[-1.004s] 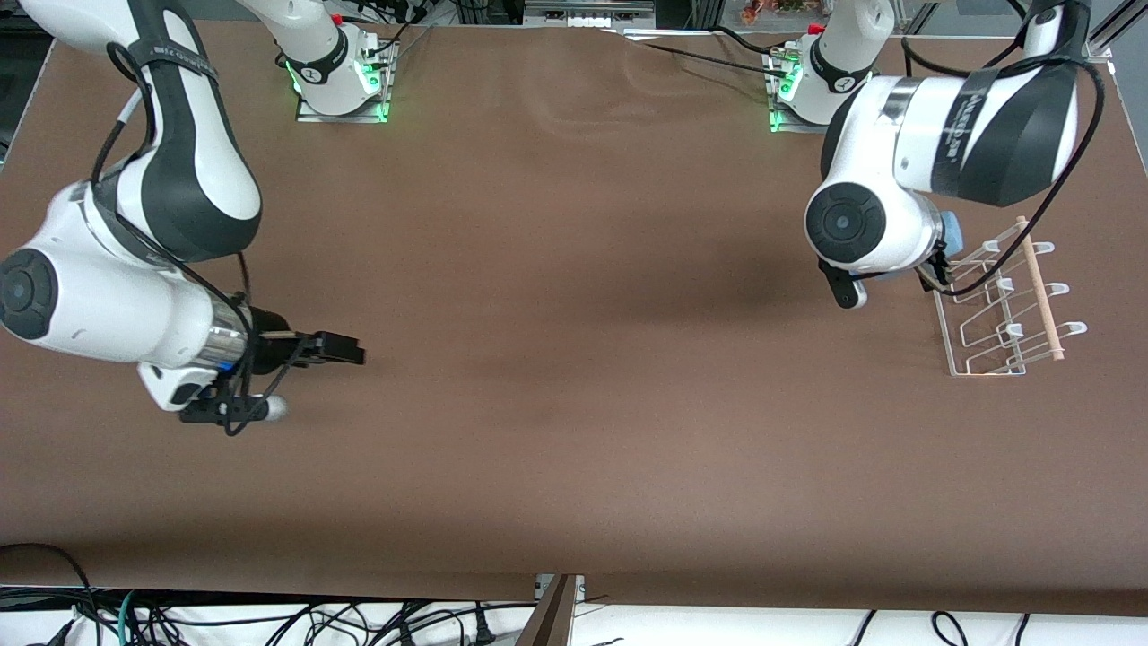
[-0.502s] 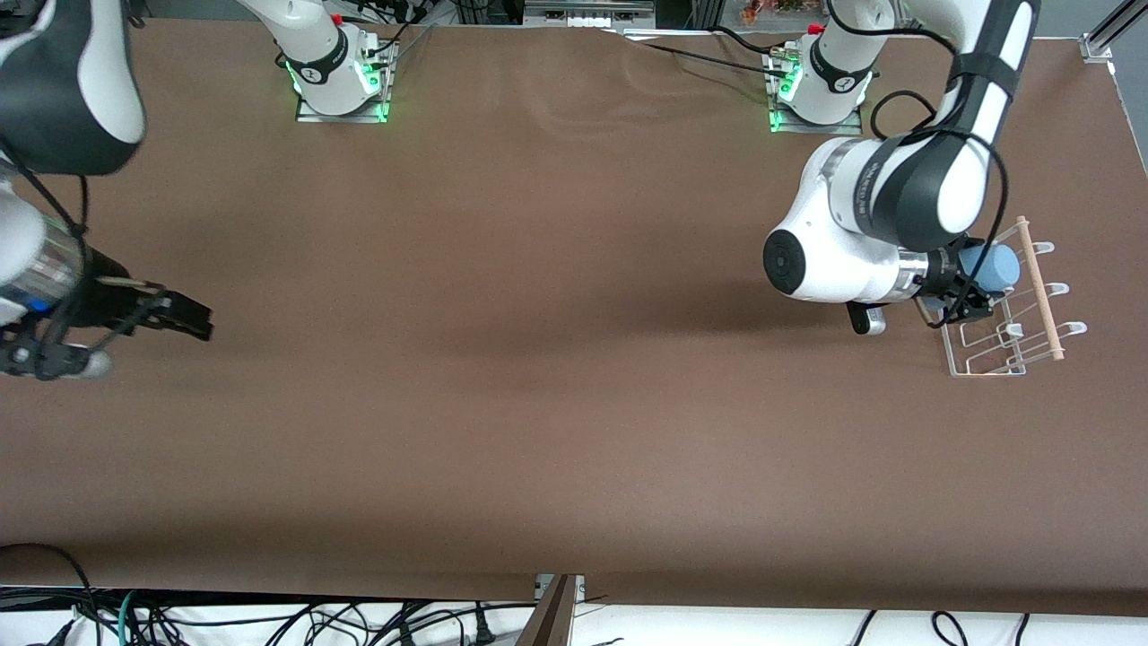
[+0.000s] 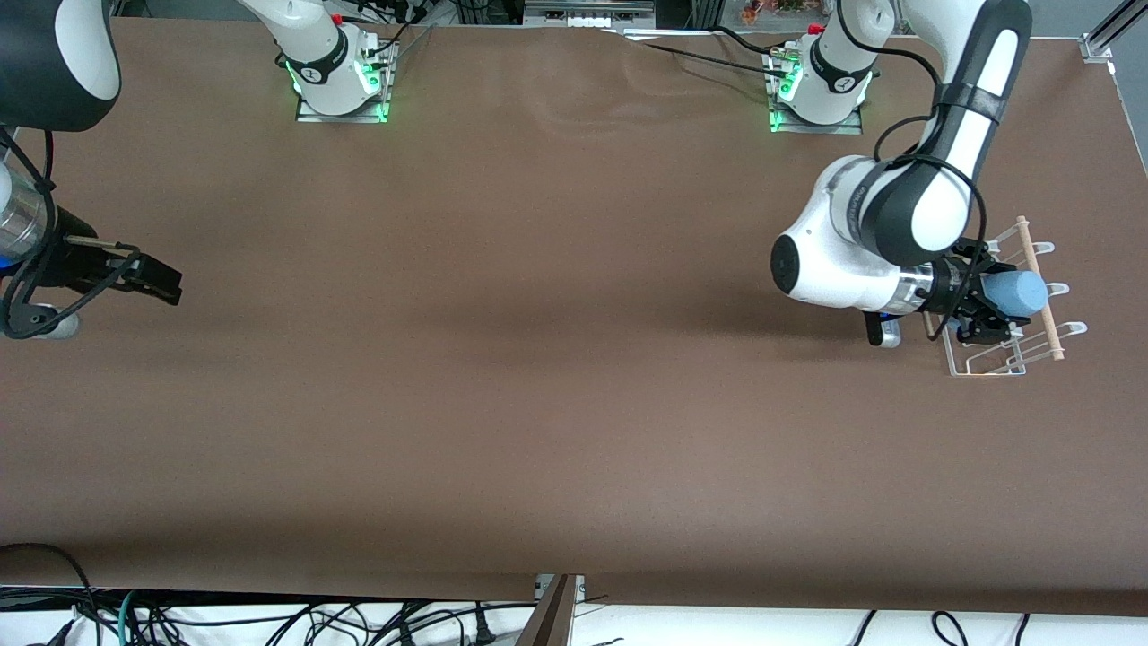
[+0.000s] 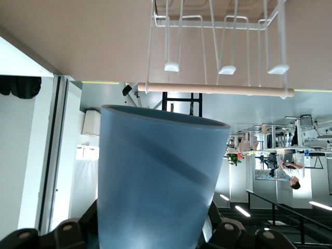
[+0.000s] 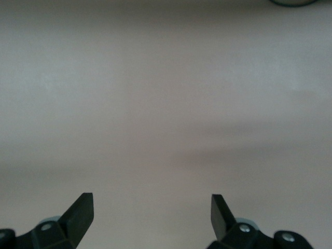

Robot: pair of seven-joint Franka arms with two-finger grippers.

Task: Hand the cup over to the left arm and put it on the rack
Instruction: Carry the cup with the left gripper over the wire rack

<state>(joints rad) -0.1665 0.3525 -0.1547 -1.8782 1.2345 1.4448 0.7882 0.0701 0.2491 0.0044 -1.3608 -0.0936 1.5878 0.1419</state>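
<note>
Front view: the table (image 3: 556, 359) is a wide, matte brown surface, smooth and faintly rippled near the arm bases. Toward the left arm's end stands the rack (image 3: 1004, 345), thin white wire bent into upright loops with hooked prongs, a pale wooden dowel (image 3: 1040, 289) running along one side. Over the rack, the left claw (image 3: 987, 309) is clamped on the cup (image 3: 1013, 292), a smooth light-blue plastic tumbler held upside down, its mouth facing down toward the rack. In the left wrist view the cup (image 4: 155, 181) fills the lower frame, plain and slightly tapered, black finger pads pressed on both sides, its rim just short of the dowel (image 4: 212, 89) and wire loops (image 4: 223, 36). At the right arm's end, the right claw (image 3: 148, 280) waits above bare table, its dark, angular fingers (image 5: 80, 210) spread apart.
</note>
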